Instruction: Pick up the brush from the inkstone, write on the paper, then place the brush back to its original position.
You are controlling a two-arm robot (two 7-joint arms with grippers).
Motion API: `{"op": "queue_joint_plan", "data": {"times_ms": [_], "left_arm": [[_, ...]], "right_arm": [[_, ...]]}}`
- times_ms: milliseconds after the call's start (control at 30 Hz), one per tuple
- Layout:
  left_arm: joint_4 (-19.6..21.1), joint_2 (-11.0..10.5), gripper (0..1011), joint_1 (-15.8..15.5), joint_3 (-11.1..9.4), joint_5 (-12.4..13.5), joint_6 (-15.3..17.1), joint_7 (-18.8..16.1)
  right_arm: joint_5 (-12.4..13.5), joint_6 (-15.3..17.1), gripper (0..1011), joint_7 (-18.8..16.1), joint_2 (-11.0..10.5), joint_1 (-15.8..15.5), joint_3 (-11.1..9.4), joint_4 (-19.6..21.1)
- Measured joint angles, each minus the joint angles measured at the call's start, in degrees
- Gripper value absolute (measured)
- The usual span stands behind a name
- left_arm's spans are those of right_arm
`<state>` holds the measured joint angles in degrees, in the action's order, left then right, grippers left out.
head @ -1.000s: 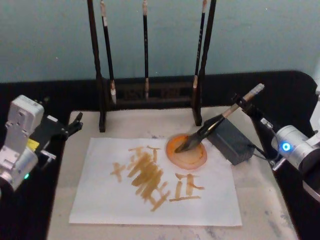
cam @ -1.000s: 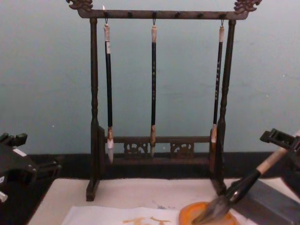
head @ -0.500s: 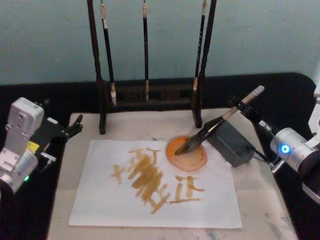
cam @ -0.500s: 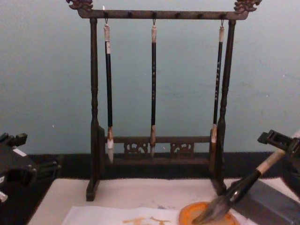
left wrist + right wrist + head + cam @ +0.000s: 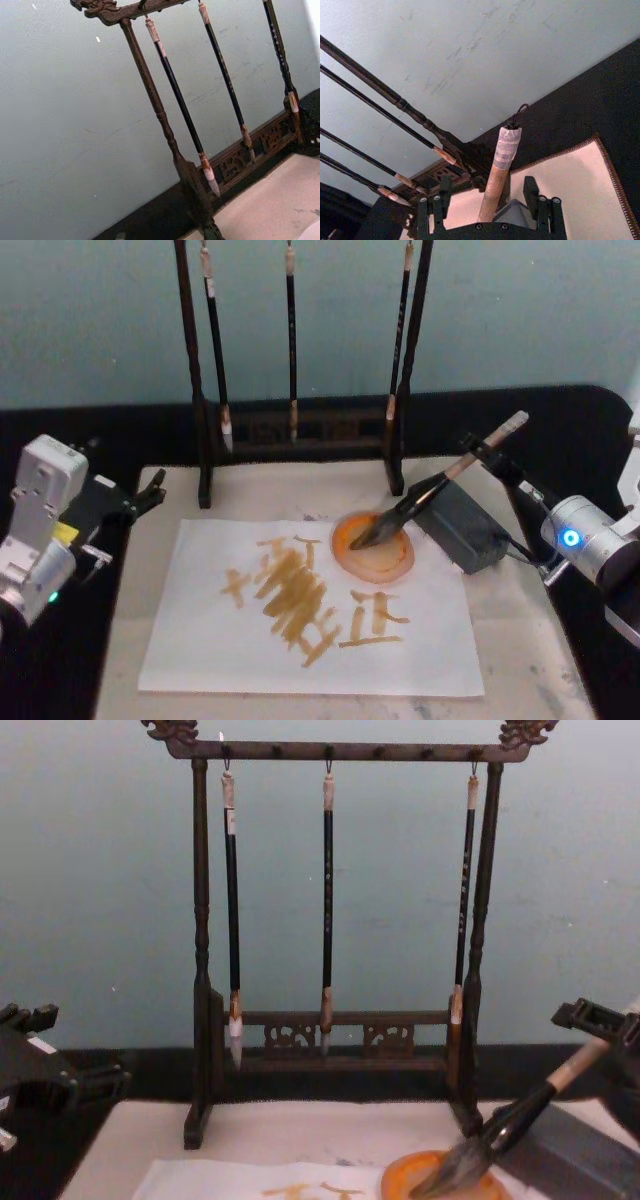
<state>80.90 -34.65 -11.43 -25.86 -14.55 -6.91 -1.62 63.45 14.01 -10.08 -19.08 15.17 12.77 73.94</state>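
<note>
Our right claw [image 5: 487, 447] stands open astride the upper handle of the brush [image 5: 415, 505], with a finger [image 5: 542, 212] on either side and gaps showing, so it grips nothing. We see the brush lying tilted, its handle propped on the grey block [image 5: 462, 525] and its bushy tip in the orange dish [image 5: 342, 550], near the far right corner of the paper [image 5: 200, 640]. Just behind the dish rises the right post of the rack [image 5: 300, 427], so room is tight there. Bare mat [image 5: 520, 640] lies open beyond the paper's right edge. Our left claw [image 5: 150, 488] hangs off the mat's left edge, above the black surface [image 5: 590, 410].
</note>
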Motion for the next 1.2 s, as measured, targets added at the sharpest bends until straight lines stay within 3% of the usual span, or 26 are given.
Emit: {"op": "queue_joint_plan", "data": {"times_ms": [233,867,1200], "left_arm": [[0.0,0.0,1010,0.0,0.0,0.0,0.0,0.0],[0.0,0.0,1010,0.0,0.0,0.0,0.0,0.0],[0.0,0.0,1009,0.0,0.0,0.0,0.0,0.0]], "right_arm": [[-0.05,0.02,795,0.03,0.03,-0.04,-0.05,0.04],[-0.14,0.05,178,0.05,0.03,-0.06,-0.1,0.11],[-0.16,0.05,175,0.05,0.03,-0.06,-0.1,0.11]]}}
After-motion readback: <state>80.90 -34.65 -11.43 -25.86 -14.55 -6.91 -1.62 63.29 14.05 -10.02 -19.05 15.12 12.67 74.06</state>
